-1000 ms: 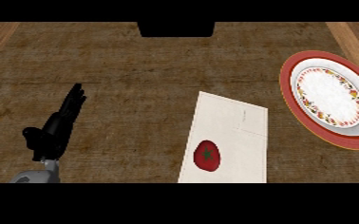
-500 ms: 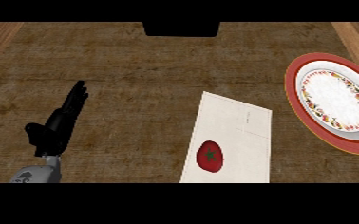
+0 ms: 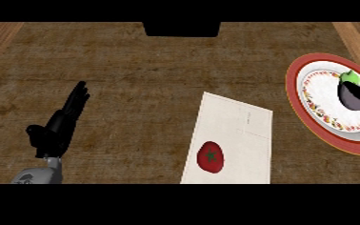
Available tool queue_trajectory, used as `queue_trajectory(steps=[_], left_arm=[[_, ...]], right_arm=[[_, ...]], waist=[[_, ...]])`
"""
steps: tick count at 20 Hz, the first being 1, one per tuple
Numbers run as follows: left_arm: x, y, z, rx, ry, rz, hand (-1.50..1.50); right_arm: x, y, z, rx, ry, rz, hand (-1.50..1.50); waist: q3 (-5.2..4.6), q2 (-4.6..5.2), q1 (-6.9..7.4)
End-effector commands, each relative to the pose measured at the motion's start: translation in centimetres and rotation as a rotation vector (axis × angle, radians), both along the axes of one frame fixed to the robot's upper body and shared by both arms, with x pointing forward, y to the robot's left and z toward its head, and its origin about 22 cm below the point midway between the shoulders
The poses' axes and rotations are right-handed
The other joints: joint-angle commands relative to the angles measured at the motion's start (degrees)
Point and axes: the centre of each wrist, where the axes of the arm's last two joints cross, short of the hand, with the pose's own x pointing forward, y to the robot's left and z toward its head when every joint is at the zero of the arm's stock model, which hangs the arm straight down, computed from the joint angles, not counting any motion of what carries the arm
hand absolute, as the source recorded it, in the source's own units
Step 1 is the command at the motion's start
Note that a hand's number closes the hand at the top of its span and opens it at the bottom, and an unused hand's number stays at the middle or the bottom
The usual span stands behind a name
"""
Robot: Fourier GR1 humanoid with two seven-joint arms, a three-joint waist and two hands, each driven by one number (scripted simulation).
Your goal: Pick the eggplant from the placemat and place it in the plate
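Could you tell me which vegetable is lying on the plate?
The dark eggplant is on the plate; the red tomato lies on the placemat.

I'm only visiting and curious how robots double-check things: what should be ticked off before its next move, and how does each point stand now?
1. The eggplant is on the plate: ok, it lies near the plate's right side.
2. The eggplant is fully inside the rim: cannot tell, the view's edge cuts it.
3. The placemat is free of the eggplant: ok, only a tomato lies there.
4. The left robot hand is open and holds nothing: ok.
5. The right robot hand is clear of the plate: cannot tell, it is out of view.
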Motion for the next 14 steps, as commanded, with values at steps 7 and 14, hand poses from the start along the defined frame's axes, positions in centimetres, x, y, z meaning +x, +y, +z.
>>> queue_trajectory(steps=[7,14], left_arm=[[-0.4,0.9,0.3,-0.013,0.022,0.017,0.0],[-0.8,2.3,0.9,-0.001,-0.001,0.015,0.0]], right_arm=[[1.9,-0.5,-2.4,0.231,-0.142,-0.086,-1.5],[-2.2,-5.4,-1.4,0.48,-0.36,-0.104,-1.5]], waist=[[0.06,-0.1,-0.4],[0.06,-0.43,-1.51]])
